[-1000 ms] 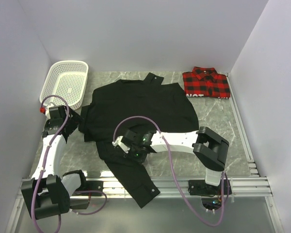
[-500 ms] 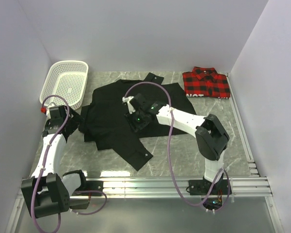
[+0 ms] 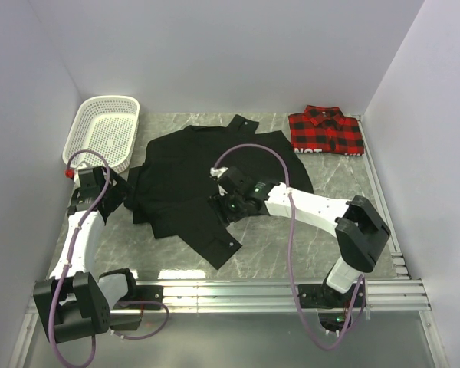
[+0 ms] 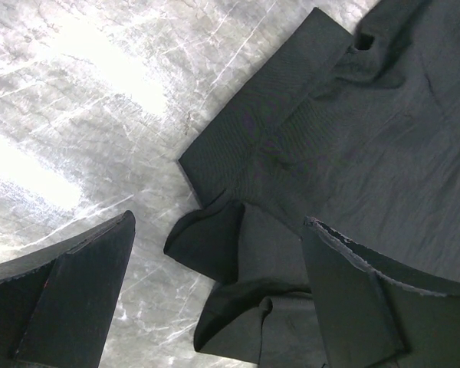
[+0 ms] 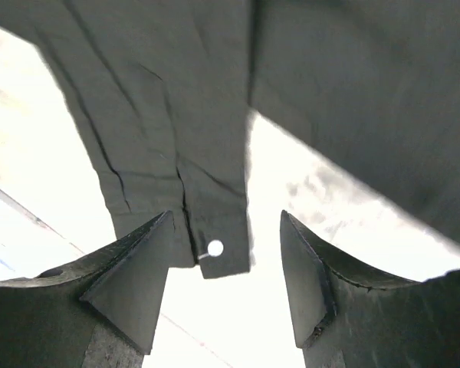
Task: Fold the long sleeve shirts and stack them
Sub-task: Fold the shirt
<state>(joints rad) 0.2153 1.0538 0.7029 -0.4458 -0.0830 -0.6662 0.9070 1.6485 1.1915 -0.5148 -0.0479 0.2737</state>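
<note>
Your right gripper is released, jaws apart, nothing between them. It hangs over the near edge of the black shirt, where the sleeve runs off toward the arm bases. In the right wrist view the gripper looks down on the cuff, and a small pale button shows between the two fingers. Whether they touch the cloth, you cannot tell.

Your left gripper is also wide open, sitting at the black shirt's left edge. In its wrist view one finger is over bare table, the other over a bunched fold of the black shirt, gripping nothing.

Black shirt lies spread mostly flat on the table, collar at the left side. The plaid shirt lies folded, behind and right of the black shirt, apart from it. A white basket stands behind and left of the black shirt, near its left edge.
</note>
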